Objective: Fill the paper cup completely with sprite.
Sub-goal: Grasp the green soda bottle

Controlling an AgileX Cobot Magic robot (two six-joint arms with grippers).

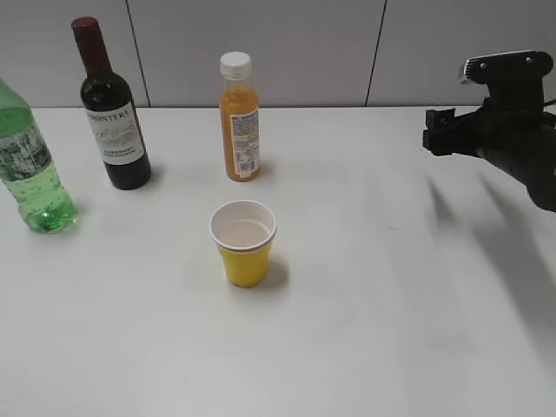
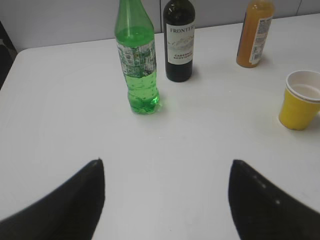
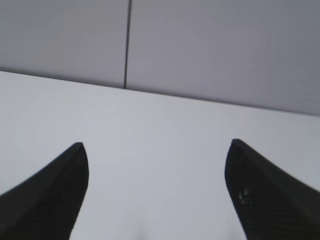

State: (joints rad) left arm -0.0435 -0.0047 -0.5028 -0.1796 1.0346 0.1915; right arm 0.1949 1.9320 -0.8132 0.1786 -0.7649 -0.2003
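Note:
The yellow paper cup [image 1: 244, 244] stands upright at the middle of the white table and looks empty; it also shows in the left wrist view [image 2: 300, 100]. The green sprite bottle [image 1: 29, 168] stands upright at the far left, without a cap in the left wrist view [image 2: 136, 60]. My left gripper [image 2: 166, 165] is open and empty, well short of the bottle. My right gripper [image 3: 155, 147] is open and empty, raised at the right of the table [image 1: 441, 130], far from the cup.
A dark wine bottle [image 1: 111, 109] and an orange juice bottle with a white cap [image 1: 239, 118] stand behind the cup; both show in the left wrist view [image 2: 179, 40] [image 2: 255, 32]. A grey panelled wall [image 1: 304, 43] bounds the table's far edge.

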